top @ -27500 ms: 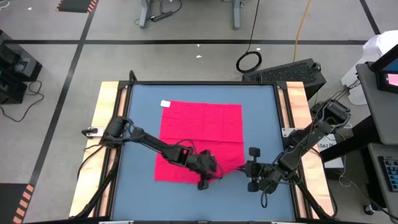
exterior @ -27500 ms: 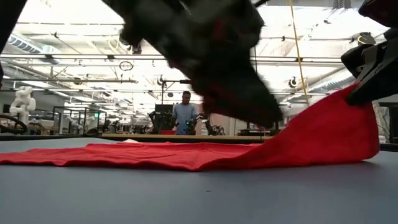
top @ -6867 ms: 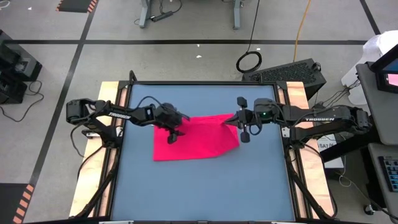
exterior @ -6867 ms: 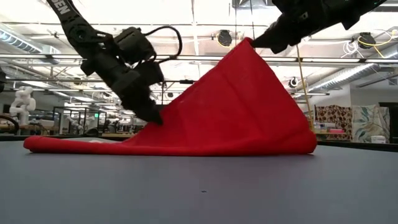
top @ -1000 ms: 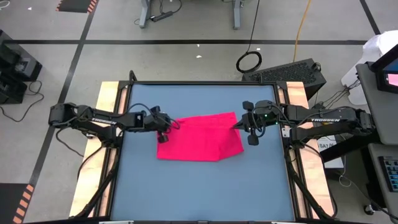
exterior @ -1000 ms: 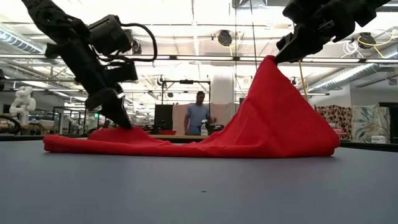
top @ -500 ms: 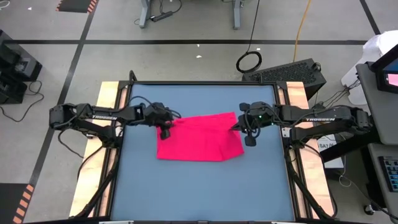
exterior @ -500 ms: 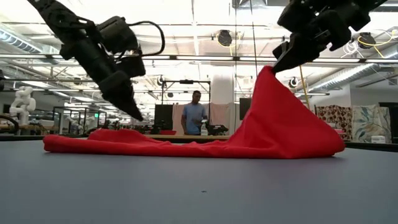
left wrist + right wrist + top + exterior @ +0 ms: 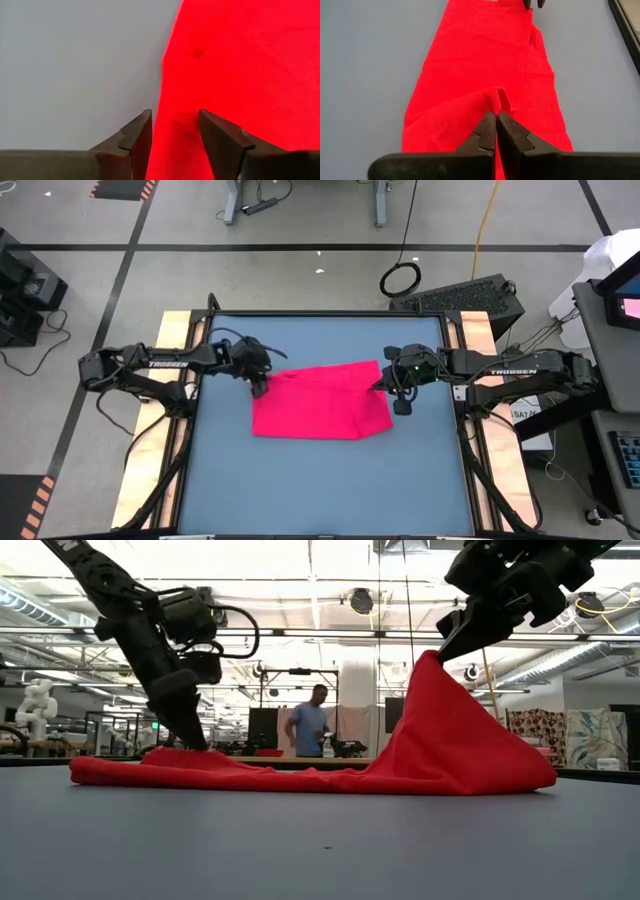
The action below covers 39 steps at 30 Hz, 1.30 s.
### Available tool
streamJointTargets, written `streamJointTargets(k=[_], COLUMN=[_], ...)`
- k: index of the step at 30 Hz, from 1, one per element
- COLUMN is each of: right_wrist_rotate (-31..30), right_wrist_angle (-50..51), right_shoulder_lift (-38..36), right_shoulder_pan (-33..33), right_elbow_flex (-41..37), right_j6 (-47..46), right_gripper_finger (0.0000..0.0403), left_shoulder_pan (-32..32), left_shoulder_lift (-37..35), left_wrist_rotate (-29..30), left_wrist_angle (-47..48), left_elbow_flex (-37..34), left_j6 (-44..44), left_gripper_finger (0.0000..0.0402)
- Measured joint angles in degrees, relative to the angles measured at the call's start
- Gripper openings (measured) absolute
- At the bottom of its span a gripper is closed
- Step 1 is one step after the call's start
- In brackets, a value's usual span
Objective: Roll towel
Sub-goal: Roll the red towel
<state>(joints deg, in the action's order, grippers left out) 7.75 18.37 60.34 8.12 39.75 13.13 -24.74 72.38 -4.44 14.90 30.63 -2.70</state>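
Towel point(image 9: 320, 400) lies folded near the middle of the blue table point(image 9: 330, 480), mostly flat but pulled up into a peak at its right end. That peak exists because the right gripper point(image 9: 440, 648) has its fingers pressed together on a pinch of the cloth and holds it lifted, probably to keep the fold from slumping. The left gripper point(image 9: 174, 131) hangs over the towel's left edge with fingers spread and holding nothing, one fingertip over bare table and one over cloth, seemingly lined up to grasp that edge for rolling.
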Motion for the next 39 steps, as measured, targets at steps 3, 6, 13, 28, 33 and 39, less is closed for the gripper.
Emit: streamJointTargets(k=[3,6,13,28,33,39], right_wrist_rotate=[0.1,0.0,0.0,0.0,0.0,-0.3], right_wrist_angle=[0.0,0.0,0.0,0.0,0.0,-0.1], right_shoulder_lift=[0.0,0.0,0.0,0.0,0.0,0.0], right_shoulder_pan=[0.0,0.0,0.0,0.0,0.0,0.0], right_elbow_flex=[0.0,0.0,0.0,0.0,0.0,0.0], right_j6=[0.1,0.2,0.2,1.1,1.1,1.1], right_gripper_finger=[0.0,0.0,0.0,0.0,0.0,0.0], left_shoulder_pan=[-1.3,-2.7,-3.5,-2.1,-1.0,1.1], left_shoulder_lift=[0.3,0.4,0.4,0.4,0.4,0.4], left_wrist_rotate=[-1.3,-5.3,-8.0,-9.3,-9.2,-6.0], left_wrist_angle=[0.1,-0.3,-0.7,-8.5,-8.4,-8.4], left_elbow_flex=[0.0,0.0,-1.6,-3.5,-3.5,-3.5], left_j6=[0.0,-0.1,-3.0,-4.4,-4.4,-2.9], left_gripper_finger=[0.0167,0.0167,0.0167,0.0166,0.0165,0.0119])
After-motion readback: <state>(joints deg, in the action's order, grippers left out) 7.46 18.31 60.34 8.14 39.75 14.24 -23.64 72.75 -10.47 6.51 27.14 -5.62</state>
